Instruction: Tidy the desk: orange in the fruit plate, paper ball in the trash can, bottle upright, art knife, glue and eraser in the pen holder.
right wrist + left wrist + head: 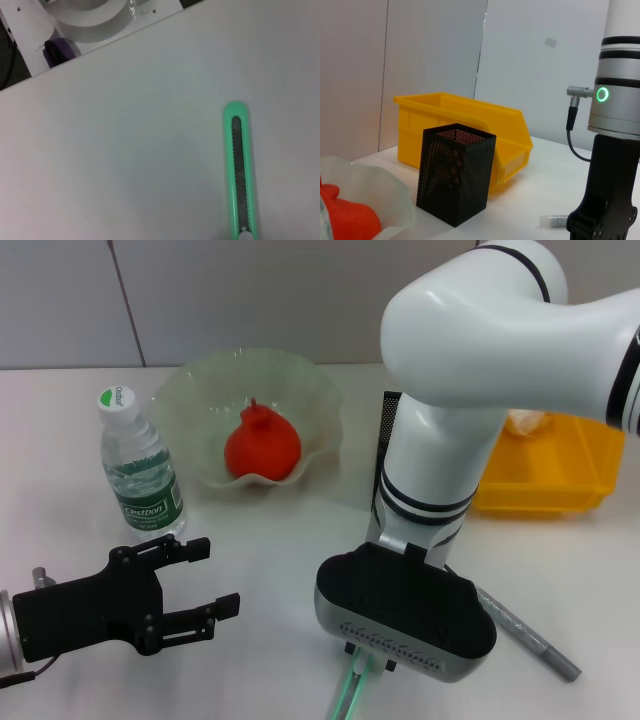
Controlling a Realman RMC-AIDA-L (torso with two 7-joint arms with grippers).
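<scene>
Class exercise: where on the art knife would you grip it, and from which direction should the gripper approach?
Grip the art knife across its narrow width near mid-length, coming straight down from above: it lies flat on the table, long and slim. The right gripper hangs directly over it.

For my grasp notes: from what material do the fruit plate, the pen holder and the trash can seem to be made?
The fruit plate looks like translucent pale green plastic or glass: the table shows through its wavy rim, and the look leaves open which. The pen holder seems matte black metal mesh, with fine holes that let light through. The trash can looks like smooth, slightly glossy yellow plastic, opaque and with moulded walls.
</scene>
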